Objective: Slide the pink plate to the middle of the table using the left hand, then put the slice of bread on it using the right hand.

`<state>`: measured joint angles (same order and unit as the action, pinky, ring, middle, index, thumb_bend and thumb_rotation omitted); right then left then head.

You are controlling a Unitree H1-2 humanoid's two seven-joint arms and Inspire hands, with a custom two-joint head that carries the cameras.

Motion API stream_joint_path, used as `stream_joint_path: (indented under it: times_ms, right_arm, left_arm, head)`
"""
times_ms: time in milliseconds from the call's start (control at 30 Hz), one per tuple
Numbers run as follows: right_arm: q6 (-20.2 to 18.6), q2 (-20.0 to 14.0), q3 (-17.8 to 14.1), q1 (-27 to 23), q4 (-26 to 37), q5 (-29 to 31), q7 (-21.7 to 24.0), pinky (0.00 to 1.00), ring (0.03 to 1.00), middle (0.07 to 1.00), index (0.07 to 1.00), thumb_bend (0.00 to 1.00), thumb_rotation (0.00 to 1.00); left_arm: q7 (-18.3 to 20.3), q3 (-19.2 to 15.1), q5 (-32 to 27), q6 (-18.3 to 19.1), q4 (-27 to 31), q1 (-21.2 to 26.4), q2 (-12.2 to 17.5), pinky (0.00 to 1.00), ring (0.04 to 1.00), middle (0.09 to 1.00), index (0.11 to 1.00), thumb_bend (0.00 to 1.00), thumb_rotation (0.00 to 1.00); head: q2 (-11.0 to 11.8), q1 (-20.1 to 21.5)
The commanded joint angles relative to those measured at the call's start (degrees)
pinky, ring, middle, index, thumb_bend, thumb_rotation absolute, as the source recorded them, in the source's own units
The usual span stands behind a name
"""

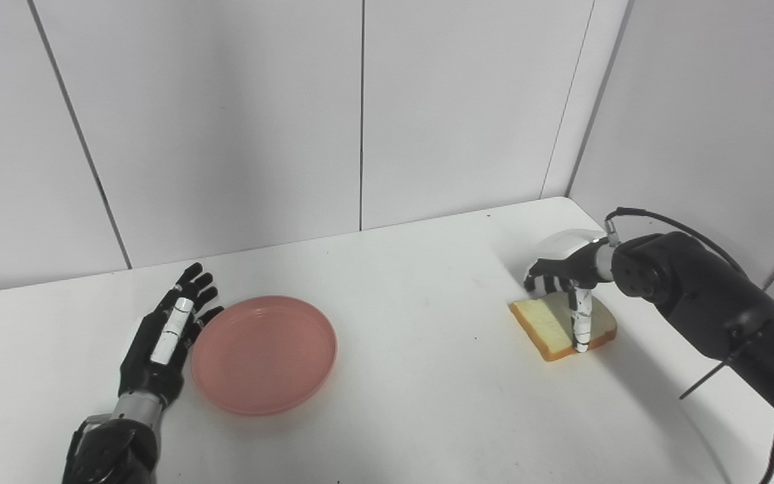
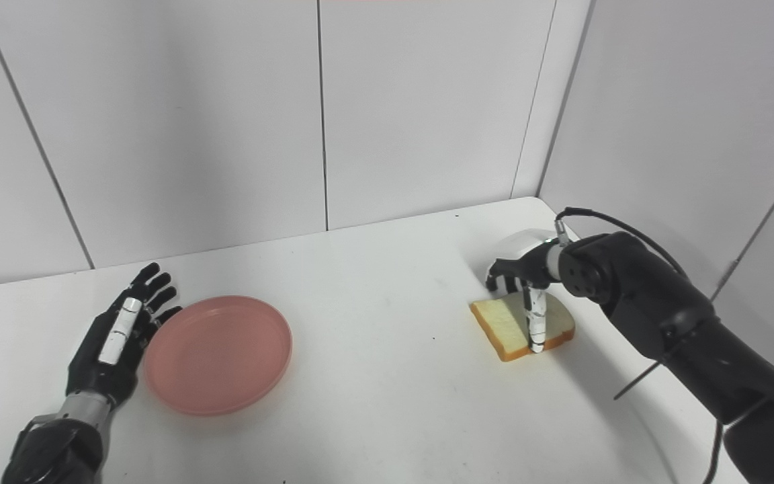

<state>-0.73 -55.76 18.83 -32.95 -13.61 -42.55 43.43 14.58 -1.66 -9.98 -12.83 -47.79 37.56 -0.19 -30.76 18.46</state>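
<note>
Nearest, at the lower left, the left hand point(image 1: 162, 339) lies flat-edged on the white table point(image 1: 414, 376), its fingers point(image 1: 193, 289) straight, spread slightly and pointing away toward the back wall. It holds nothing. Its inner edge sits right against the left rim of the pink plate point(image 1: 264, 353); whether it actually touches the rim cannot be told from either view.

Just to the right of that hand, the pink plate rests flat and upright on the table, left of the middle, with nothing on it.

Well apart from the plate, on the right side of the table and a little farther back, the slice of bread point(image 1: 551, 326) lies flat, its orange-brown crust showing along the near and left edges. Over it hangs the right hand point(image 1: 572, 282), reaching in from the dark arm at the right. One white-banded digit points straight down across the slice, its tip at the near crust, while the other fingers point(image 1: 541, 282) curl over the far side of the bread. The slice lies on the table surface; whether the hand has a firm pinch on it cannot be told.

Behind everything stand the pale panelled walls point(image 1: 226, 134), meeting in a corner at the far right.
</note>
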Motion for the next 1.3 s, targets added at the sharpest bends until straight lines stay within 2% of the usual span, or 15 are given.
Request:
stream_joint_path:
  times_ms: [0, 67, 167, 300, 400, 567, 867, 900, 1067, 1167, 1200, 1233, 1267]
  right_arm:
    - [1.61, -1.59, -0.82, -3.68, 2.51, 0.50, 0.41, 0.54, 0.579, 0.639, 0.783, 0.82, 0.15]
    - [1.28, -1.33, -1.35, -4.64, 3.26, 1.35, 1.39, 0.59, 0.587, 0.635, 0.759, 0.84, 0.15]
    - [0.44, -1.14, -1.39, -6.40, 4.75, 2.08, 3.67, 0.54, 0.586, 0.660, 0.753, 0.82, 0.15]
    - [0.70, -0.86, -0.78, -8.89, 5.90, 0.77, 4.76, 0.53, 0.586, 0.666, 0.739, 0.81, 0.16]
    - [0.21, -0.41, -0.93, -10.46, 5.68, 0.63, 5.25, 0.54, 0.598, 0.672, 0.704, 0.80, 0.12]
    - [1.70, -0.09, -1.03, -12.64, 4.52, 0.96, 4.57, 0.57, 0.629, 0.680, 0.625, 0.83, 0.11]
    - [4.18, 0.50, 0.52, -15.96, 3.53, 0.26, 5.11, 0.58, 0.637, 0.680, 0.607, 0.81, 0.13]
    - [4.35, 0.81, 0.76, -16.37, 3.54, -0.06, 5.00, 0.55, 0.611, 0.663, 0.605, 0.81, 0.14]
    - [3.91, 3.85, 1.75, -18.80, 4.55, -1.00, 5.48, 0.55, 0.634, 0.690, 0.643, 0.82, 0.17]
    - [4.60, 5.28, 2.14, -19.79, 4.63, -1.07, 5.55, 0.60, 0.684, 0.716, 0.637, 0.82, 0.15]
    - [4.50, 5.73, 2.30, -20.09, 4.69, -1.25, 5.75, 0.61, 0.679, 0.707, 0.566, 0.68, 0.15]
    - [4.24, 6.67, 2.83, -20.77, 4.99, -1.69, 6.26, 0.61, 0.677, 0.702, 0.523, 0.59, 0.15]
    - [4.08, 7.30, 3.20, -21.22, 5.20, -1.98, 6.61, 0.59, 0.655, 0.685, 0.506, 0.55, 0.15]
  left_arm:
    - [-0.45, 0.16, 0.41, 3.15, -1.98, -1.61, -0.23, 0.80, 0.903, 0.914, 0.874, 0.82, 0.69]
    - [-0.38, 0.22, 0.50, 2.90, -2.19, -1.60, -0.22, 0.80, 0.905, 0.915, 0.877, 0.81, 0.69]
    - [-0.44, 0.30, 0.63, 2.77, -2.19, -1.69, -0.24, 0.80, 0.905, 0.914, 0.877, 0.80, 0.70]
    - [-0.57, 0.24, 0.56, 2.78, -2.36, -1.67, -0.33, 0.80, 0.906, 0.916, 0.881, 0.81, 0.70]
    - [-0.34, 0.15, 0.39, 2.63, -2.58, -1.64, -0.39, 0.81, 0.910, 0.919, 0.883, 0.80, 0.70]
    - [-0.46, 0.04, 0.33, 2.70, -2.55, -1.73, -0.57, 0.81, 0.912, 0.920, 0.883, 0.81, 0.69]
    - [-0.80, 0.09, 0.48, 2.70, -2.78, -1.52, -0.84, 0.81, 0.907, 0.915, 0.882, 0.80, 0.69]
    - [-0.83, 0.12, 0.50, 2.72, -2.80, -1.50, -0.86, 0.81, 0.907, 0.916, 0.880, 0.80, 0.69]
    - [-1.04, 0.30, 0.74, 2.09, -3.82, -1.17, -1.24, 0.81, 0.910, 0.917, 0.876, 0.79, 0.68]
    - [-1.40, 0.52, 1.03, 1.78, -4.16, -0.99, -1.61, 0.81, 0.911, 0.917, 0.878, 0.80, 0.69]
    - [-1.54, 0.56, 1.06, 1.78, -4.15, -0.96, -1.76, 0.82, 0.913, 0.916, 0.879, 0.79, 0.68]
    - [-1.82, 0.60, 1.12, 1.70, -4.28, -0.86, -1.96, 0.82, 0.914, 0.916, 0.879, 0.78, 0.68]
    - [-2.04, 0.64, 1.18, 1.62, -4.39, -0.79, -2.11, 0.81, 0.908, 0.908, 0.874, 0.79, 0.68]
  head:
    - [-0.04, -0.07]
    - [-0.06, -0.13]
    - [-0.15, -0.16]
    - [-0.17, -0.28]
    - [-0.17, -0.37]
    - [-0.18, -0.58]
    - [0.10, -1.32]
    - [0.10, -1.32]
    - [0.33, -2.71]
    - [0.37, -4.05]
    - [0.38, -4.19]
    - [0.37, -4.95]
    - [0.36, -5.11]
